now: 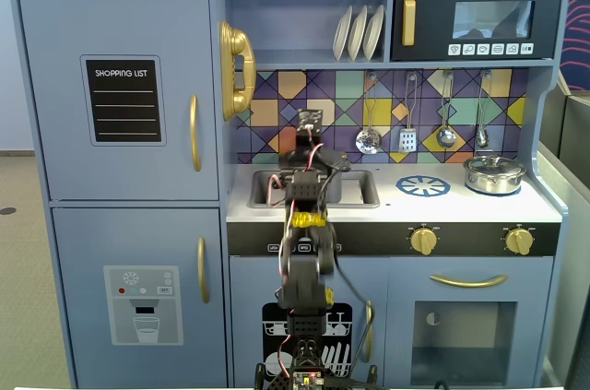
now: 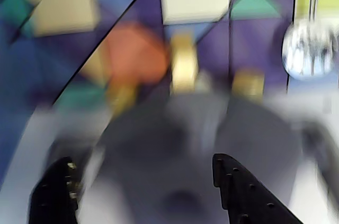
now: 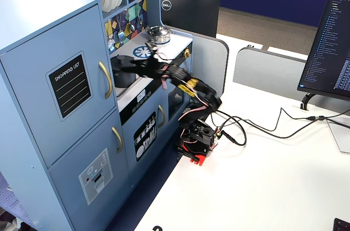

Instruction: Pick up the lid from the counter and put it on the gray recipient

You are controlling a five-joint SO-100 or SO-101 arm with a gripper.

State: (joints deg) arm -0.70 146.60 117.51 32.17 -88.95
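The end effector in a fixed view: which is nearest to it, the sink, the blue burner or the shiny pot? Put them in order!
Seen in a fixed view, with the end effector held over the counter:
1. The sink, right underneath it.
2. The blue burner, on the counter just right of the sink.
3. The shiny pot, farther right, near the counter's end.

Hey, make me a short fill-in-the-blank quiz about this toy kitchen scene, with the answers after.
1. The shiny steel pot sits on the counter at the ____ side in a fixed view.
2. The board on the upper cabinet door reads "____ list".
3. The number of white plates standing on the shelf is ____.
4. In the wrist view, the gripper jaws stand ____.

Answers: right; shopping; three; apart
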